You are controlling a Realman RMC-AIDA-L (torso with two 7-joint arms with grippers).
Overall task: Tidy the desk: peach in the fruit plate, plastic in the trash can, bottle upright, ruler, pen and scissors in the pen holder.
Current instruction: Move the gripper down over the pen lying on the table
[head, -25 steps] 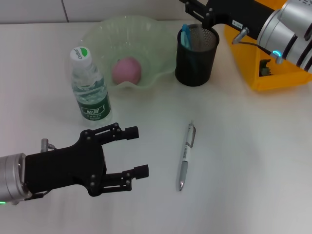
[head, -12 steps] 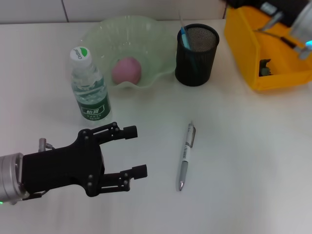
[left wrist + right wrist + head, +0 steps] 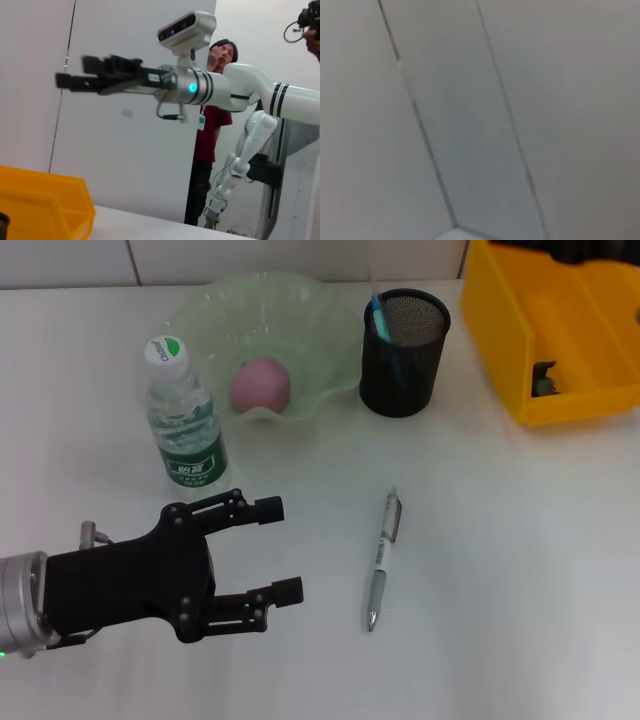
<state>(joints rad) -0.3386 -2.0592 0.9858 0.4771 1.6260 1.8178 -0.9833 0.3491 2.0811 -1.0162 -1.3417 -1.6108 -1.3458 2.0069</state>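
- The left gripper [image 3: 285, 549] hovers low over the near left part of the white worktop [image 3: 500, 570], its black fingers [image 3: 266, 508] spread wide and holding nothing.
- The silver click pen [image 3: 381, 560] lies flat on the worktop, just right of that gripper and apart from it, tip toward the near edge.
- The clear plastic water bottle with a green-and-white cap [image 3: 184, 421] stands upright beyond the gripper.
- The pink peach [image 3: 260, 384] sits in the pale green wavy-rimmed fruit plate [image 3: 215, 310].
- The black mesh pen holder [image 3: 404, 352] holds a blue-handled item [image 3: 379, 316].
- The yellow plastic bin [image 3: 505, 350] stands at the far right.
- The right gripper [image 3: 75, 80] is raised high in the left wrist view; whether its fingers are apart I cannot tell.
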